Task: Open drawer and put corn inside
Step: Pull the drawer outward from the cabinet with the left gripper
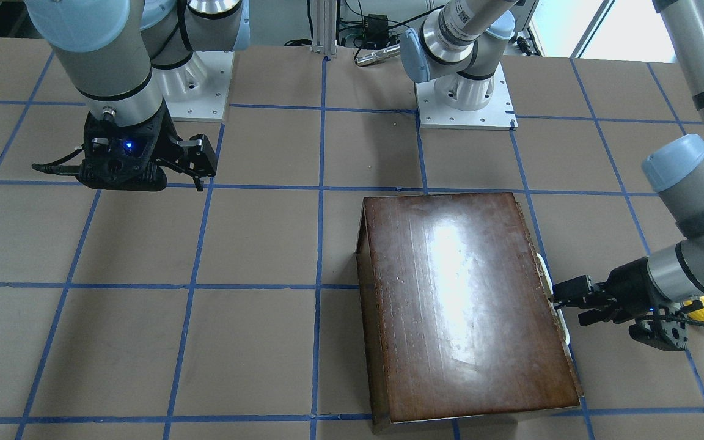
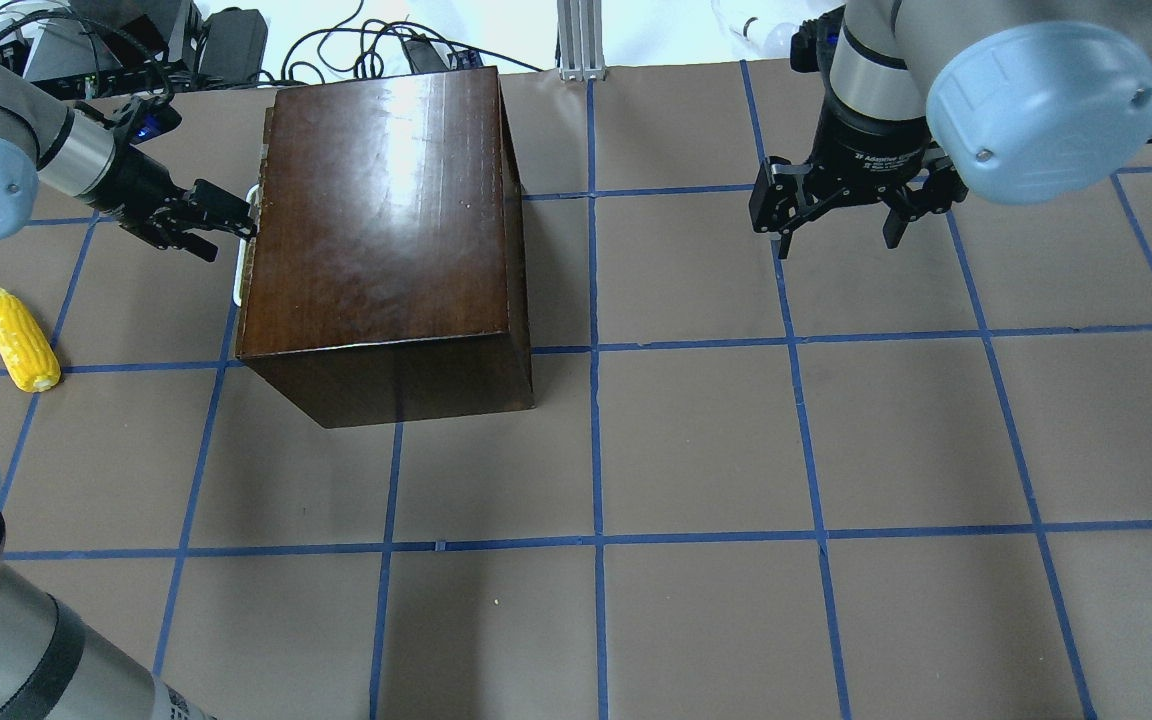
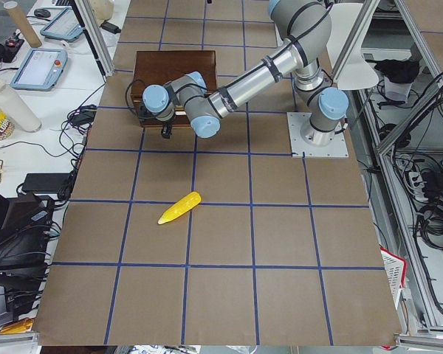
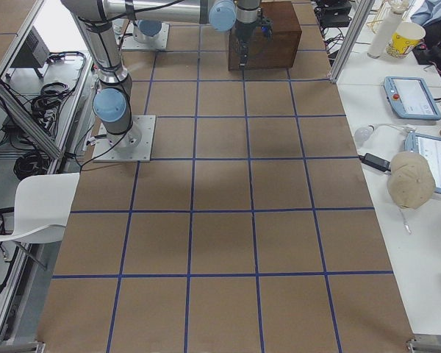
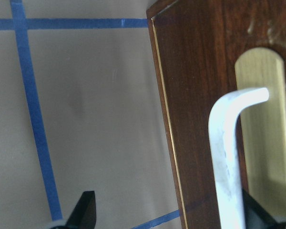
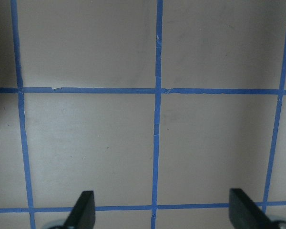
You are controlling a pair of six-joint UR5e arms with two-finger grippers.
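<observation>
Drawer [image 5: 195,105] comes first: its dark brown, worn front panel sits flush in one side of the glossy dark-brown wooden box [image 2: 376,220], not yet pulled out. My left gripper [image 2: 226,228] is at that face, jaws spread wide and holding nothing. The white bent-bar handle [image 5: 224,157] stands between my fingers [image 5: 87,210], near the middle of the bar. I judge the bar rigid and smooth, so I would close near its middle and pull straight; off-centre, the drawer may jam and drag the box along.

The bright yellow, tapered corn cob [image 2: 23,340] lies on the brown-paper table [image 2: 696,440] on the box's handle side, well apart from it. It looks light and apt to roll; I would pinch across its thick middle.

My right gripper [image 2: 836,240] hangs wide open and empty, well off the box's opposite side.
</observation>
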